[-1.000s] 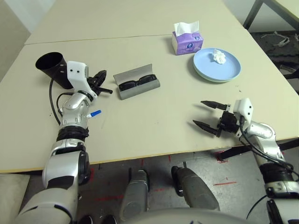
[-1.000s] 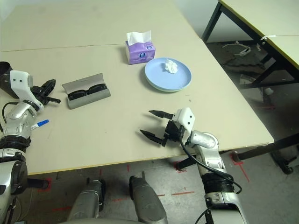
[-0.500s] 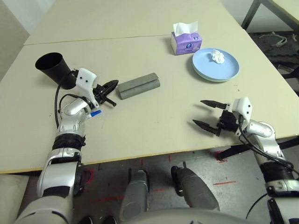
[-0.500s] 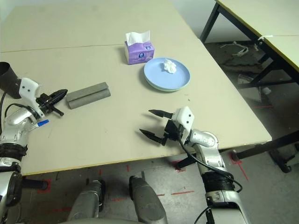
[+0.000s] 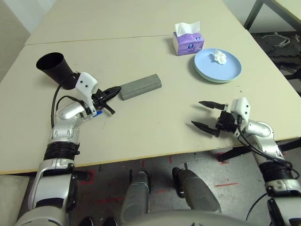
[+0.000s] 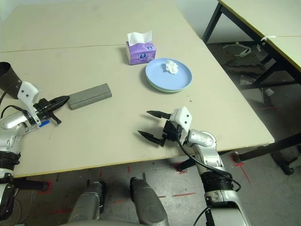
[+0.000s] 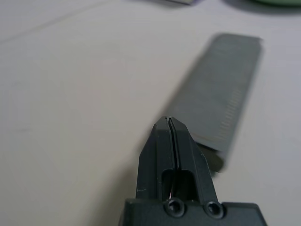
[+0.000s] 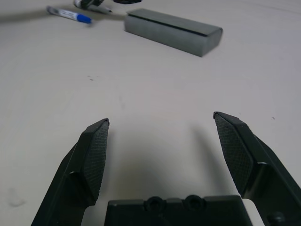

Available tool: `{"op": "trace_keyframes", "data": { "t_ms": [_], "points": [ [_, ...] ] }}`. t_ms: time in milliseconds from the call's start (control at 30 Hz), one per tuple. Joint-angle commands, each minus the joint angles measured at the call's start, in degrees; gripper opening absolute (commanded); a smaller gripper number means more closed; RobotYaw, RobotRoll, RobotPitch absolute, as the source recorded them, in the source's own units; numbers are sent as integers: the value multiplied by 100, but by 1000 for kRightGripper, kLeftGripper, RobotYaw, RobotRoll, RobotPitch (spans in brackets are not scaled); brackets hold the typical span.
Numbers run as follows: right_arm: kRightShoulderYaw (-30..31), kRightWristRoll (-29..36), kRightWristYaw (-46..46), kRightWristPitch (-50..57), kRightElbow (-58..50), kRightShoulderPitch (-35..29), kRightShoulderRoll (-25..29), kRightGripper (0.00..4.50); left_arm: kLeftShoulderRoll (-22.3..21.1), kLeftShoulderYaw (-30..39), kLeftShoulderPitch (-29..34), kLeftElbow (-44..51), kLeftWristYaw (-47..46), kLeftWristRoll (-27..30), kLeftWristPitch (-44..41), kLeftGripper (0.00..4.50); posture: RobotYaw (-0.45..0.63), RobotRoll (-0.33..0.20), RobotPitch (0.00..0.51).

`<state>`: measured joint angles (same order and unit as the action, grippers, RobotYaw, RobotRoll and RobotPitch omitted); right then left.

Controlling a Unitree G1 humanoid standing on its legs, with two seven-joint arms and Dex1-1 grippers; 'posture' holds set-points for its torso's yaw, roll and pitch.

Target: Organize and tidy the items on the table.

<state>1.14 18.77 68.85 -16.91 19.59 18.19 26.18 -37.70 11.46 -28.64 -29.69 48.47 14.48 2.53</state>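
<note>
Grey glasses case (image 5: 140, 86) lies closed, upper middle of the frame, just off the tip of the left gripper (image 5: 115, 92), whose fingers are pressed together. A careless sweep could knock it askew. The right gripper (image 5: 203, 114), lower right, gapes empty.

Tabletop (image 5: 155, 127): pale, smooth, matt. Case (image 5: 140, 86): grey, matt, fine ribbed cloth-like texture on top. Plate (image 5: 218, 66): smooth, slight sheen. Tissue (image 5: 219, 56): crumpled soft paper. Cup (image 5: 54, 68): black, matt. Right claw (image 8: 164, 150): black plastic, fingers (image 8: 96, 155) with cross-hatched rough pads.
</note>
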Motion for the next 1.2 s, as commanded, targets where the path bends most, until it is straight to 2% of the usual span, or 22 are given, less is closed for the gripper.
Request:
{"op": "trace_keyframes", "data": {
  "t_ms": [33,233,333,533,667,733,800,967,1200],
  "points": [
    [244,186,649,-146,-21,167,-26,4500,-272,253,287,586,99,277,-466,52,-167,0,211],
    [613,209,1541,-383,118,661,-116,4500,-733,386,1149,1823,446,603,-1218,52,-139,0,215],
    [762,266,1902,-332,260,1109,-258,4500,-1347,581,1847,2578,733,714,-1780,52,-106,0,217],
    [1087,415,2356,-462,304,1460,-257,4500,-2768,1149,2886,3104,1350,583,-2614,1877,-58,0,217],
    [1142,489,2365,-391,424,1654,-381,4500,-3521,1356,3317,3008,1798,357,-2787,3194,-41,0,216],
    [1136,464,2365,-390,500,1720,-456,4500,-3762,1334,3450,2926,1981,271,-2824,3836,-46,0,217],
    [1132,428,2365,-387,497,1701,-509,4500,-3827,1207,3425,2860,2020,214,-2824,4481,-54,0,218],
    [1120,377,2311,-315,299,1516,-526,4500,-3699,654,3129,2609,1931,-19,-2719,4481,-78,0,220],
    [1098,302,2104,-195,-20,1333,-456,4500,-3142,-220,2187,1688,1667,-515,-2132,4481,-120,0,215]
  ]
}}
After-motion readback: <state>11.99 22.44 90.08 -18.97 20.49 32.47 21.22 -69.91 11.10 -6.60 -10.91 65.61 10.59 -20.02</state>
